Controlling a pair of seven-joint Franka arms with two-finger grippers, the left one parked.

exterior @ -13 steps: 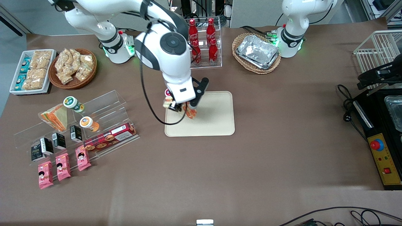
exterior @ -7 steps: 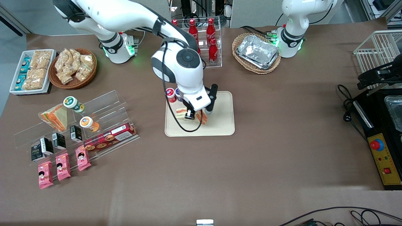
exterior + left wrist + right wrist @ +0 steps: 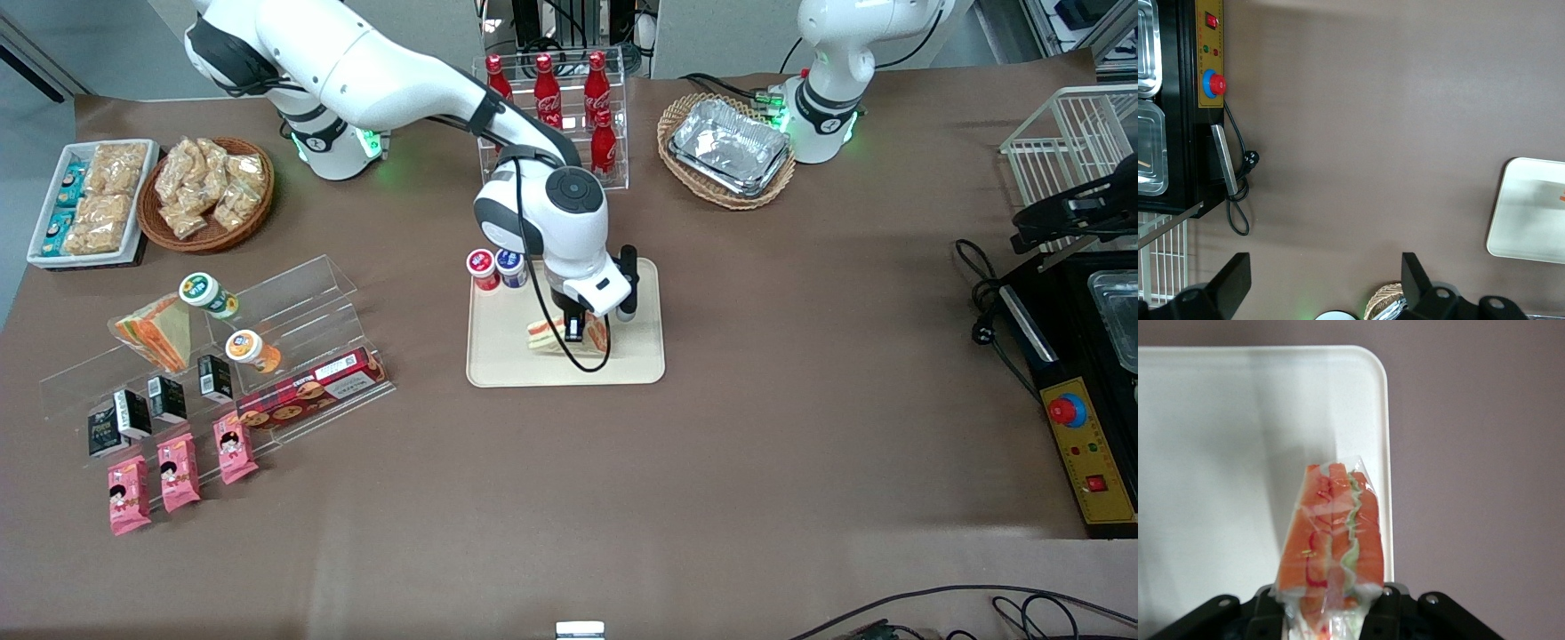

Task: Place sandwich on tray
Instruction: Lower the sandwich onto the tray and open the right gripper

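The clear-wrapped sandwich point(image 3: 544, 335), pale bread with an orange-red and green filling, hangs in my right gripper point(image 3: 576, 336). The gripper is shut on it and holds it low over the cream-beige tray point(image 3: 640, 356), above the tray's half nearer the front camera. In the right wrist view the sandwich point(image 3: 1331, 533) sticks out from between the black fingers of the gripper point(image 3: 1331, 617), with the tray point(image 3: 1225, 453) under it and the tray's rounded corner close by. I cannot tell whether the sandwich touches the tray. A corner of the tray point(image 3: 1528, 213) also shows in the left wrist view.
Two small lidded cups, red point(image 3: 483, 267) and blue point(image 3: 511, 265), stand at the tray's corner. A rack of cola bottles point(image 3: 569, 107) and a basket of foil trays point(image 3: 729, 147) stand farther from the camera. An acrylic shelf holds a tan triangular sandwich point(image 3: 156, 331) toward the working arm's end.
My right gripper has carried the sandwich from the tray's edge at the working arm's end to over the tray's middle, and lower. The two cups are now uncovered.
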